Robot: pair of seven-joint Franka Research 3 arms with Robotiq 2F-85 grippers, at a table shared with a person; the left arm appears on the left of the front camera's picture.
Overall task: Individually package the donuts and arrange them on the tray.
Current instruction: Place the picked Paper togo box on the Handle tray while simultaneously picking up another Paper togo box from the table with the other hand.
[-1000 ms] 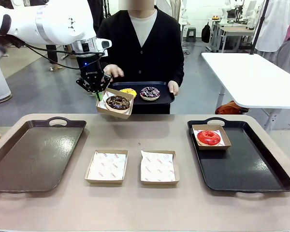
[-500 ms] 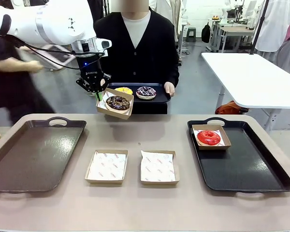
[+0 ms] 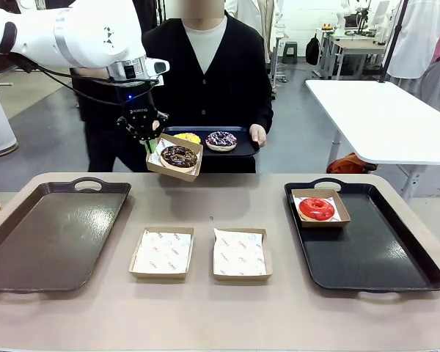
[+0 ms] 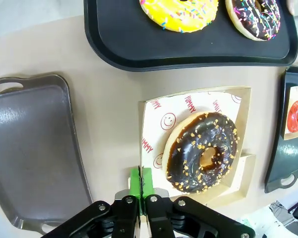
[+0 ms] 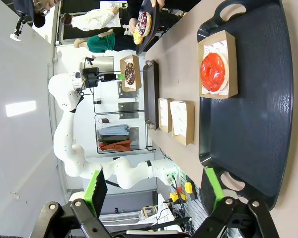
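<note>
Behind box (image 3: 171, 172) — yellow donut (image 3: 190, 137), seemingly half-hidden

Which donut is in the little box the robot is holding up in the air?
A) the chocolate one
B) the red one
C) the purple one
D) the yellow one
A: the left pincer is shut on the edge of the box, and the chocolate donut lies in it.
</note>
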